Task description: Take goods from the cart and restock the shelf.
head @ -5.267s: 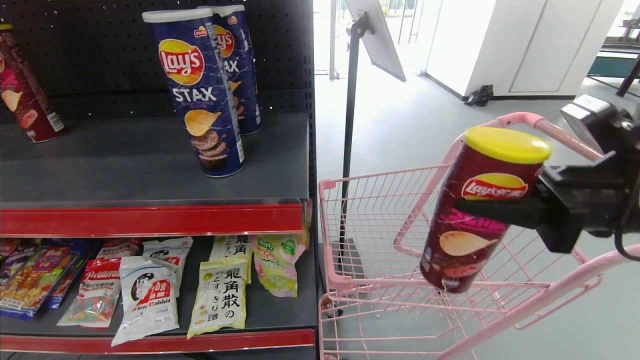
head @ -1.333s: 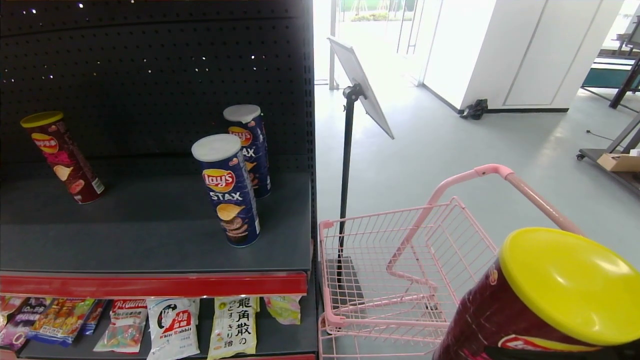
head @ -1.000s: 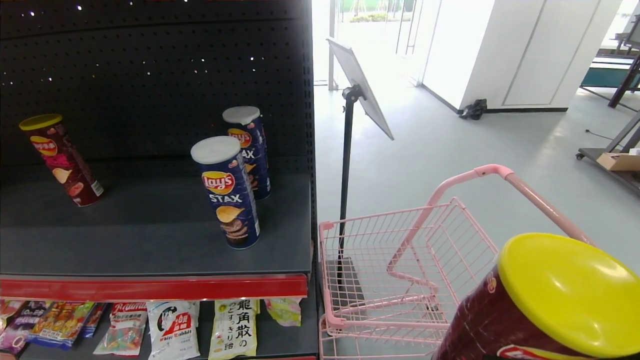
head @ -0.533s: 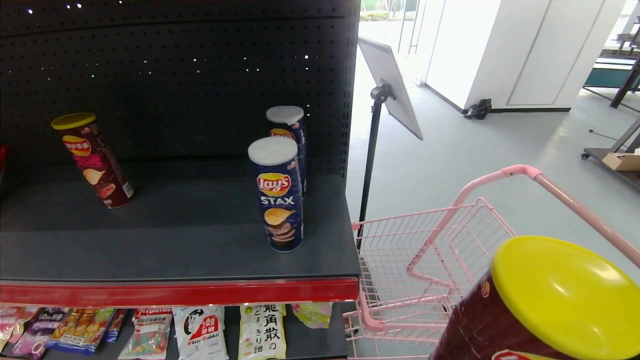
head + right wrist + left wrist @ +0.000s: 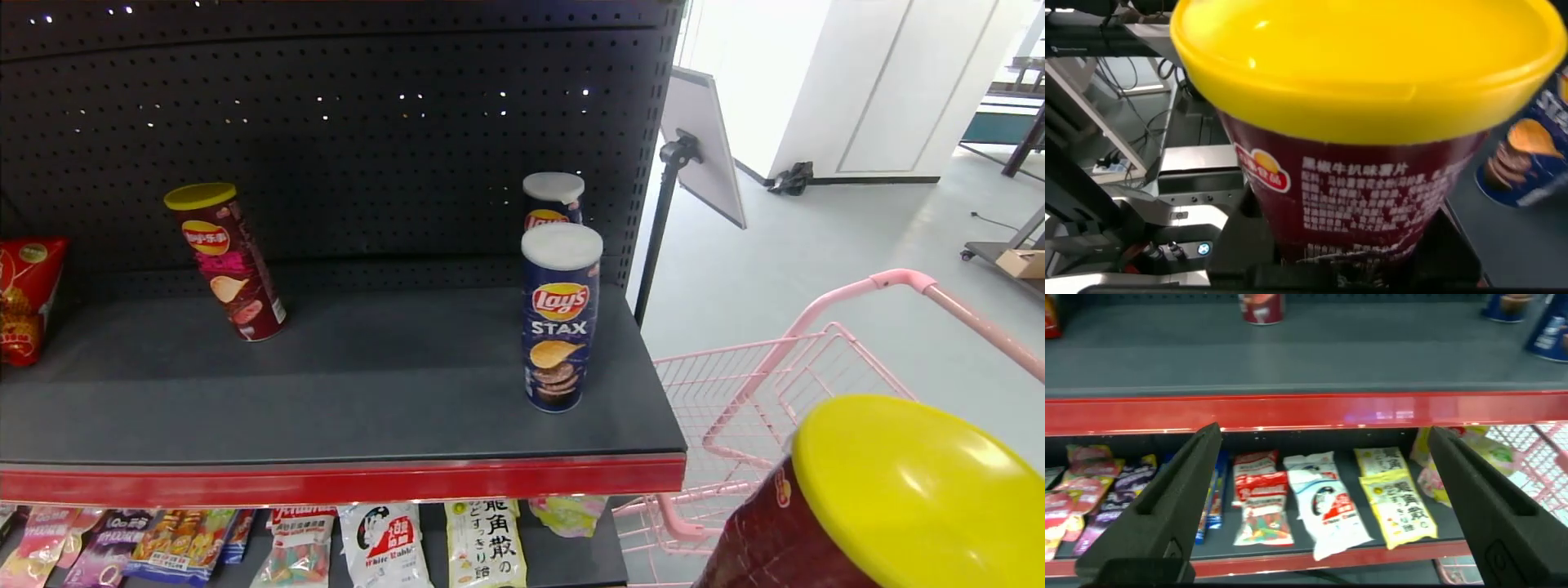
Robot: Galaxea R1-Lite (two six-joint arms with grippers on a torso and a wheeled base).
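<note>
Here, yellow-lidded maroon can point(image 5: 890, 498), seemingly upright

The left tool point(image 5: 1324, 431) has two matte black, flat-sided fingers point(image 5: 1167, 506) that taper toward their tips.

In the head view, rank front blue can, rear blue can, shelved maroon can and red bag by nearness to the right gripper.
Right gripper holds the carried can.
1. Front blue can, right side.
2. Rear blue can, behind it.
3. Shelved maroon can, mid-left.
4. Red bag, far left.
</note>
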